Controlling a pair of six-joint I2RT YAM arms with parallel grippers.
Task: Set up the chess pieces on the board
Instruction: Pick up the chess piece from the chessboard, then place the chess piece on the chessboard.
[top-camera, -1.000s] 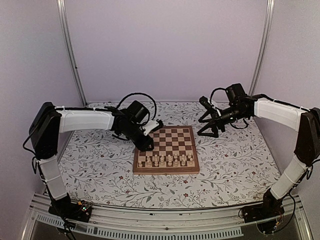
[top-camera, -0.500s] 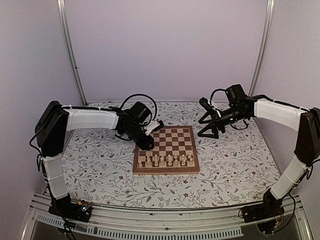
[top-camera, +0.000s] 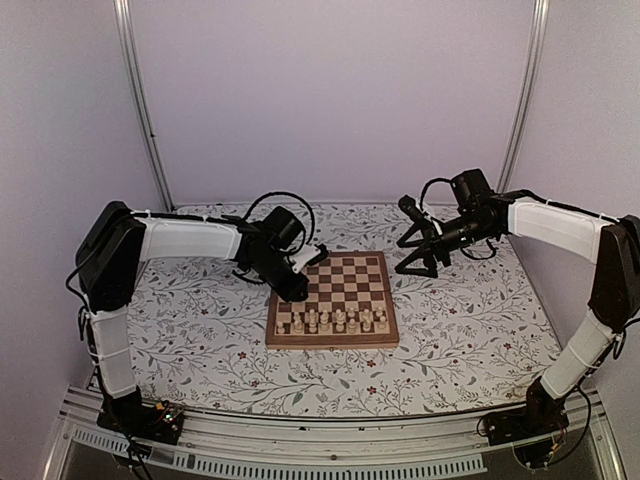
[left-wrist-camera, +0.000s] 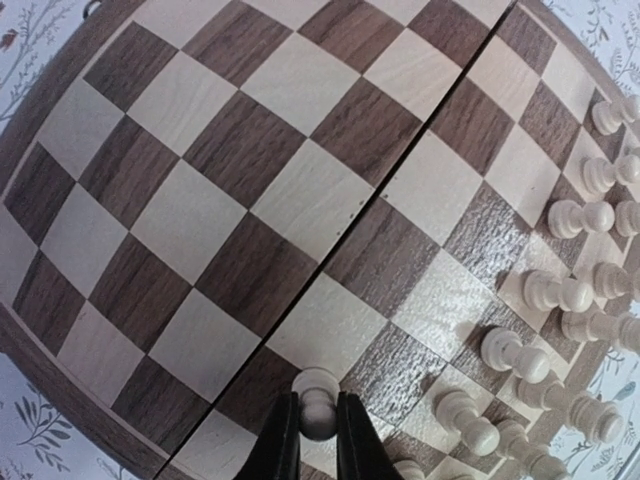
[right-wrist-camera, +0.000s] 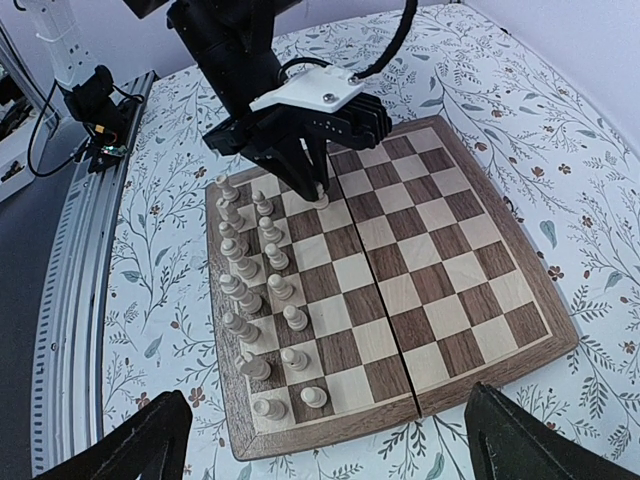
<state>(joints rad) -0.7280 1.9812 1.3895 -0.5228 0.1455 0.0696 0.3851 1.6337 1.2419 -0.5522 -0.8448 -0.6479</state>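
1. Your left wrist view shows what the overhead one cannot. The left pincer (left-wrist-camera: 318, 432) is closed narrow on a single pale pawn (left-wrist-camera: 318, 392), with one finger pressed against each side.
2. From above, the left pincer (top-camera: 297, 290) hides that piece completely.
3. The right wrist view gives you the side angle. The left pincer (right-wrist-camera: 318, 185) points down with the pawn (right-wrist-camera: 321, 200) at its tips, low over the board (right-wrist-camera: 430, 260). You cannot tell whether the base touches the wood.
4. The other chess pieces (left-wrist-camera: 575, 215) stand in two rows to the right of the closed pincer in its own view, the nearest close beside it. Several are cut off at the frame edge.
5. The board's centre seam (left-wrist-camera: 400, 180) runs away from those fingertips.
6. Your right pincer (right-wrist-camera: 335, 440) stands wide with nothing between its fingers (right-wrist-camera: 150, 440). Only their dark tips show, at the bottom corners.
7. From above, the right pincer (top-camera: 415, 265) hangs off the board's far right corner, over the floral cover (top-camera: 200, 340).
8. A black cable (top-camera: 275, 192) loops above the left wrist. A white bracket sits on the left pincer.
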